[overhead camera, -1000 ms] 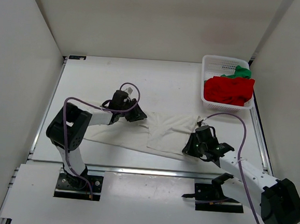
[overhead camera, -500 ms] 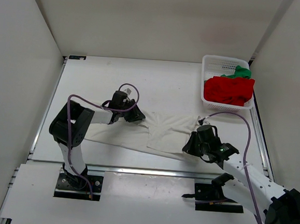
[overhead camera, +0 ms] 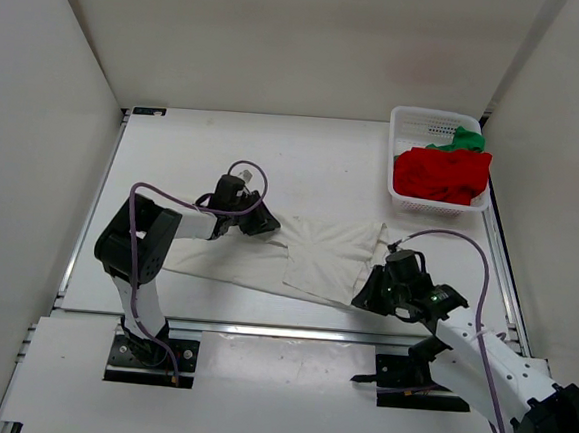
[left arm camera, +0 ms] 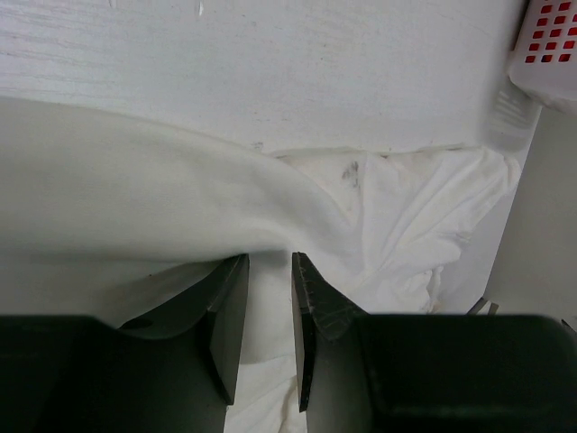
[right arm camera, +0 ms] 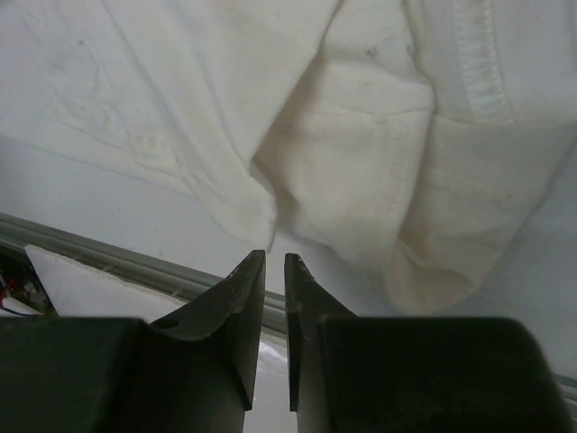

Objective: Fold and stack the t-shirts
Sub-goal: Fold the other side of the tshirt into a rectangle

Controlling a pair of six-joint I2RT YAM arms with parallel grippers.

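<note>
1. Shirts lay apart: the white shirt [overhead camera: 321,259] was spread rumpled on the table [overhead camera: 324,159].
2. Left gripper [left arm camera: 270,260] was at its far edge, and we saw it part open at a raised fold.
3. Right gripper [right arm camera: 275,259] was at the near right corner, jaws a slit apart at a fold's tip. We could not tell if it held.
4. Red shirt [overhead camera: 440,175] and green shirt [overhead camera: 464,140] filled the basket [overhead camera: 402,120].
</note>
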